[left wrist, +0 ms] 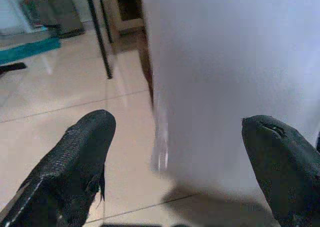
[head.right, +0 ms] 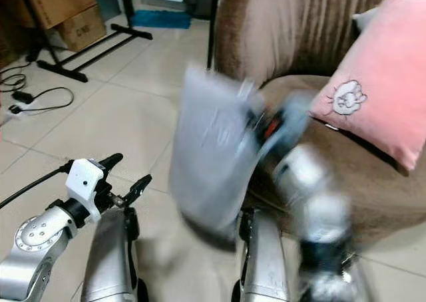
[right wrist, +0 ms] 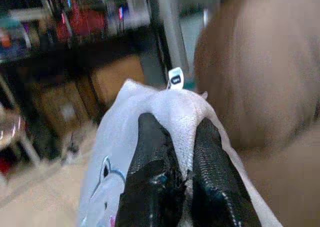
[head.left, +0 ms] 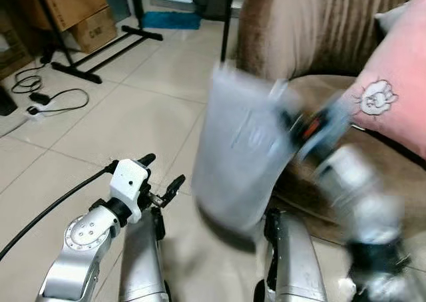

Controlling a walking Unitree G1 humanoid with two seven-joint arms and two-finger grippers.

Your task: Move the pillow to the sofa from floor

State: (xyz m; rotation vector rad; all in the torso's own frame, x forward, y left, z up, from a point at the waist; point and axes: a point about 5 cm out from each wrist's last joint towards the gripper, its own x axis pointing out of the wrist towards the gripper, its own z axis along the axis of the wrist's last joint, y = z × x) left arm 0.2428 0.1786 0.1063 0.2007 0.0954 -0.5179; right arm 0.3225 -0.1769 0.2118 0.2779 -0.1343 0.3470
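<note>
A grey pillow [head.left: 243,155] is pinched at its edge by the right gripper [right wrist: 174,159] (blurred) beside the brown sofa [head.left: 319,29]; the left gripper [left wrist: 175,157] is held spread.

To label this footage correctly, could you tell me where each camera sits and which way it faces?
Left eye: head, looking down; left gripper, white pillow, sofa, pink pillow.
Right eye: same scene; right gripper blurred.
Left wrist: along open fingers at the white pillow.
Right wrist: along fingers pinching its edge.
All four share the white pillow.
</note>
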